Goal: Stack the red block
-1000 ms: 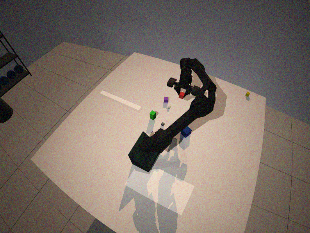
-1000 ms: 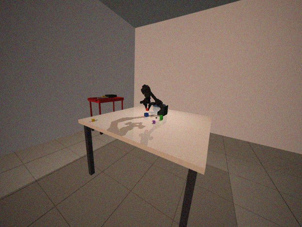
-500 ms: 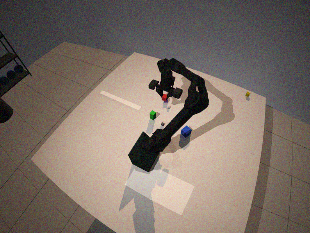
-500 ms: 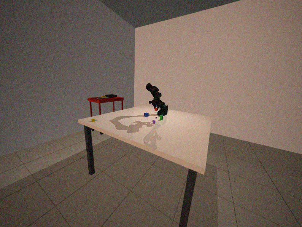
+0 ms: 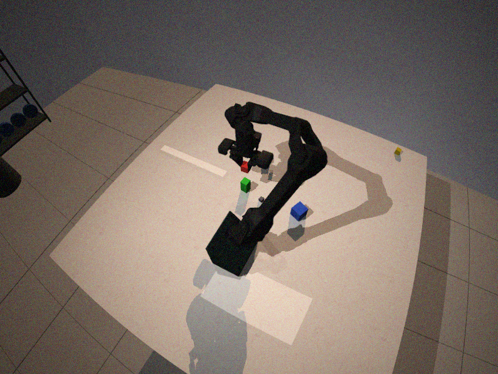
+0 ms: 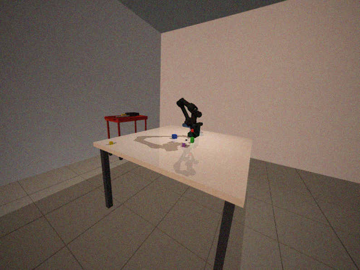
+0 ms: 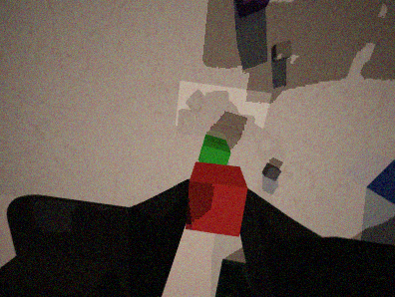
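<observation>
The red block [image 5: 244, 167] [image 6: 192, 130] [image 7: 217, 201] is held between the fingers of my gripper [image 5: 244, 165] [image 6: 192, 129] [image 7: 214, 189], which is shut on it. The green tower [image 5: 245, 185] [image 6: 192, 140] [image 7: 214, 150] stands upright on the table. In the exterior view the red block is in the air above the green tower, with a gap between them. In the wrist view the red block hides part of the tower, and the visible part of the tower lies just beyond the block. Whether the block is exactly over the tower I cannot tell.
A small dark cube [image 5: 261, 199] [image 6: 186, 140] [image 7: 271, 170] lies close beside the tower. A blue block [image 5: 298, 211] [image 6: 174, 136] [image 7: 386, 184] is farther off. A purple block [image 6: 183, 145] [image 7: 250, 7] lies near the tower. A yellow block [image 5: 397, 151] [image 6: 110, 142] is near the table's edge.
</observation>
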You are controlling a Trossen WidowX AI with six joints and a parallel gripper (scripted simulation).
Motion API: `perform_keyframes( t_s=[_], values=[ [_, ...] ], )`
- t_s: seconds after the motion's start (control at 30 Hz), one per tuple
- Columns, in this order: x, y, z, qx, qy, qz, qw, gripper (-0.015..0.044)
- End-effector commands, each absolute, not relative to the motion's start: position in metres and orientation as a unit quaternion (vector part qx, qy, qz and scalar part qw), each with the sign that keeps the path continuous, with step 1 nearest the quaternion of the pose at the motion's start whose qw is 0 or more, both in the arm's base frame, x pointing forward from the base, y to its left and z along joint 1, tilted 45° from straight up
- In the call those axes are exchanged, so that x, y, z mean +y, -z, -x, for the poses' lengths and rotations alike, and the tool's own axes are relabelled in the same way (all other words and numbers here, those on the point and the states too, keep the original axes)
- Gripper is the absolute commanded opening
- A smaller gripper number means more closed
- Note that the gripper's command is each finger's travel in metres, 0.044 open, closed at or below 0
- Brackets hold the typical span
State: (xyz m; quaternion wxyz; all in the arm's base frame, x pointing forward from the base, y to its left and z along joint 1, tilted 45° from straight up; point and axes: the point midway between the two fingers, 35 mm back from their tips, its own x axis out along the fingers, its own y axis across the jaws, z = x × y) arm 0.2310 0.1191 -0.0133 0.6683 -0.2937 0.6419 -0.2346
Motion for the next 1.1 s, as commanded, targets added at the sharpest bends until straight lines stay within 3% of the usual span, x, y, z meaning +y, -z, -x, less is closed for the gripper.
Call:
perform_keyframes(
  t_s=[0.0, 1.07],
  values=[
    [0.117, 0.018, -0.226, 0.643, 0.238, 0.29, 0.667, 0.0],
    [0.074, 0.06, -0.228, 0.643, 0.239, 0.291, 0.667, 0.0]
  ],
)
